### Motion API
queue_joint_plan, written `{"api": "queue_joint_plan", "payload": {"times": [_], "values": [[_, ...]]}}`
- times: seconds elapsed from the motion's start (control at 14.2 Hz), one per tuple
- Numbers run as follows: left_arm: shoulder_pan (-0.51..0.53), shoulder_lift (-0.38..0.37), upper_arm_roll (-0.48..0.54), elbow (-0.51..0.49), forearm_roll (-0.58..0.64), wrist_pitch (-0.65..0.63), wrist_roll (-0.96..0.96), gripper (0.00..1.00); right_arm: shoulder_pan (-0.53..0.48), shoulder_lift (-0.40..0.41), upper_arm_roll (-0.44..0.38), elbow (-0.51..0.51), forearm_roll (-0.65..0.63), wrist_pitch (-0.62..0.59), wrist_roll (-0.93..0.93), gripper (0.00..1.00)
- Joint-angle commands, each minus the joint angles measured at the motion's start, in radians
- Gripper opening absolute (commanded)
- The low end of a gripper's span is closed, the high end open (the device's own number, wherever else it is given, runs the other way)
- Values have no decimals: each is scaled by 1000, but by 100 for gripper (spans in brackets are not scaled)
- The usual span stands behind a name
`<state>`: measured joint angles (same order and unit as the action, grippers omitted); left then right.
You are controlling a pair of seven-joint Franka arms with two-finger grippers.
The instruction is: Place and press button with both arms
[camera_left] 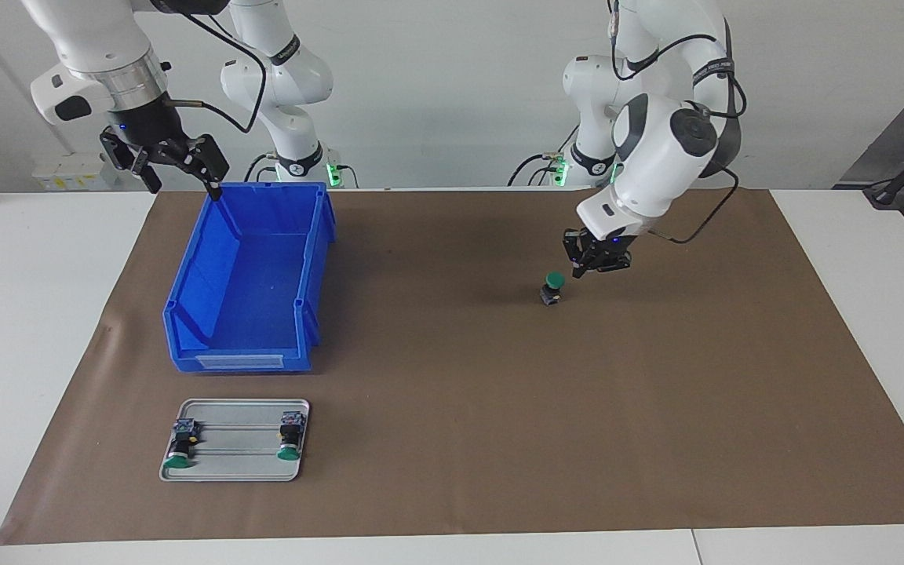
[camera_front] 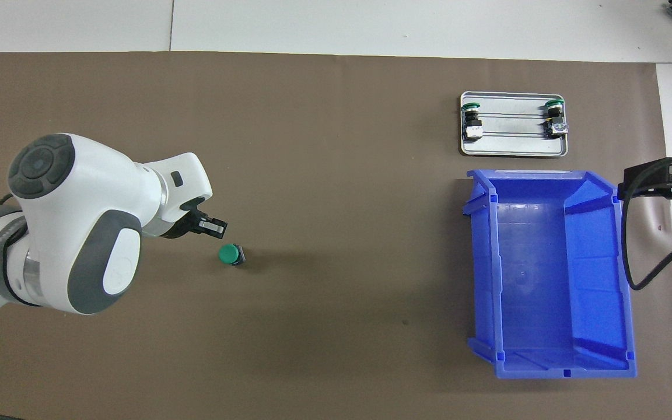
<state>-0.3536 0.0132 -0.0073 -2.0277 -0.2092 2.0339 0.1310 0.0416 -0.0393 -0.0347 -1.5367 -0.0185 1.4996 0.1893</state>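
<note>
We see a glossy blue plastic bin (camera_left: 252, 275), a brushed metal tray (camera_left: 236, 449), and matt brown paper (camera_left: 499, 408) covering the bench

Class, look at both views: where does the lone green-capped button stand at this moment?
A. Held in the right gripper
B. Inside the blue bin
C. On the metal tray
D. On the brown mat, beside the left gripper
D: the button stands upright on the brown mat, just beside the left gripper, which has not touched it.
</note>
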Motion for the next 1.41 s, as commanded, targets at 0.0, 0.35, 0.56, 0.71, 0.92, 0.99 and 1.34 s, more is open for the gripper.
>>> {"api": "queue_joint_plan", "payload": {"times": [0.0, 0.35, 0.56, 0.71, 0.92, 0.99, 1.34], "values": [[-37, -16, 18, -71, 72, 67, -48, 0, -11, 12, 4, 14, 22, -6, -10, 100], [-56, -27, 17, -176, 125, 172, -110, 0, -12, 10, 6, 9, 23, 2, -10, 100], [-77, -7, 17, -203, 125, 213, -114, 0, -12, 9, 4, 7, 23, 2, -11, 100], [-93, -6, 17, -227, 125, 239, -114, 0, -12, 9, 6, 6, 23, 2, -11, 100], [-94, 8, 17, -246, 125, 259, -114, 0, -14, 4, 6, -3, 23, 11, -10, 100], [-94, 8, 17, -246, 126, 261, -114, 0, -12, 2, 6, -6, 23, 14, -10, 100], [-79, 5, 18, -204, 142, 235, -114, 0, -12, 2, 6, -6, 23, 14, -8, 100]]}}
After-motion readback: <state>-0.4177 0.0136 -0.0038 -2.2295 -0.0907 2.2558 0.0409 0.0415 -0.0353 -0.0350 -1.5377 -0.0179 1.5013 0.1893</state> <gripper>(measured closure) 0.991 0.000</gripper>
